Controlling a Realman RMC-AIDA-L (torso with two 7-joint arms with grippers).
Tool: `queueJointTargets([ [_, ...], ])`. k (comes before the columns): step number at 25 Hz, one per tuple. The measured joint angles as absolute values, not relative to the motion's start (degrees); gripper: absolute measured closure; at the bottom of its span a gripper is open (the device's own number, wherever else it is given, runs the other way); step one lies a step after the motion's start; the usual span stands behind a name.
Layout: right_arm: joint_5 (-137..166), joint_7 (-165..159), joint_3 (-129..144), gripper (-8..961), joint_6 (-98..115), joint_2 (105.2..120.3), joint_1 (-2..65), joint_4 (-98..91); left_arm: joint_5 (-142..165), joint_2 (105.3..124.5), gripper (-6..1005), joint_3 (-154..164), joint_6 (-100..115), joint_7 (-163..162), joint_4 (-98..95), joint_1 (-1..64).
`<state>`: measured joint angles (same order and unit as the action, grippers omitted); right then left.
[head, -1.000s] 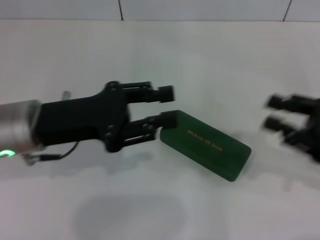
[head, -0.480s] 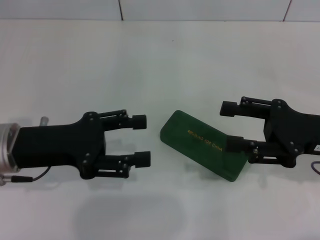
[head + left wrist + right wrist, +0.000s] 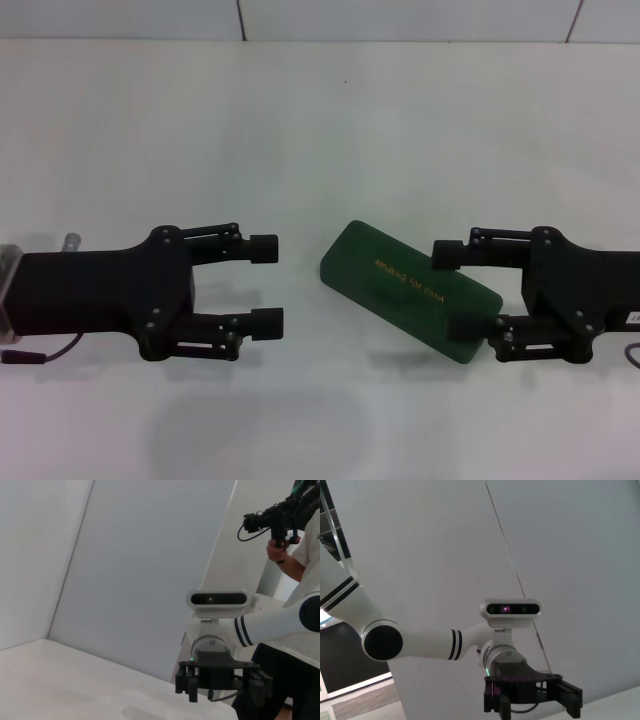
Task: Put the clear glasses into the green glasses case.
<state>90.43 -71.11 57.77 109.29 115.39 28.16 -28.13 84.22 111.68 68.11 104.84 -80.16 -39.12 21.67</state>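
- The left gripper [image 3: 265, 286] has drawn back from the green glasses case [image 3: 410, 291]: 1 s earlier its lower finger only overlapped the case's near corner in view, and now it hovers well to the left of it, its 2 fingers apart with nothing between them.
- The right gripper [image 3: 457, 291] has come in from the far right edge over the same second; its 2 fingers are apart and bracket the case's right end, the lower tip over the case's edge, though actual contact cannot be told.
- The case itself has not shifted across the 3 head pictures: it lies closed and diagonal on the white table [image 3: 320, 130].
- The clear glasses show in no current view, and whether they are already inside the shut case cannot be told.
- Judgement: either the case must next be opened by the right gripper, or the task is near its end.
- The case is a dark green oblong clamshell with rounded corners, a matte, slightly grained lid and 1 line of small gold lettering.
- The grippers are matte black linkage jaws with blocky rectangular tips.
- The table is smooth, pale and faintly glossy, holding soft shadows.
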Motion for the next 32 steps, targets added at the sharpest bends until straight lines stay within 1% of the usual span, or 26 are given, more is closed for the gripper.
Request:
queueJointTargets([
  [18,90.6,-72.2,57.8,246,109.0,115.22,27.6,-30.2,84.4,111.62,168,68.1,104.9,-81.4,-40.6,21.1],
  [32,90.6,-72.2,57.9,246,108.9,115.23,27.6,-30.2,85.1,112.09,167,68.1,104.8,-81.5,-40.4,21.1],
])
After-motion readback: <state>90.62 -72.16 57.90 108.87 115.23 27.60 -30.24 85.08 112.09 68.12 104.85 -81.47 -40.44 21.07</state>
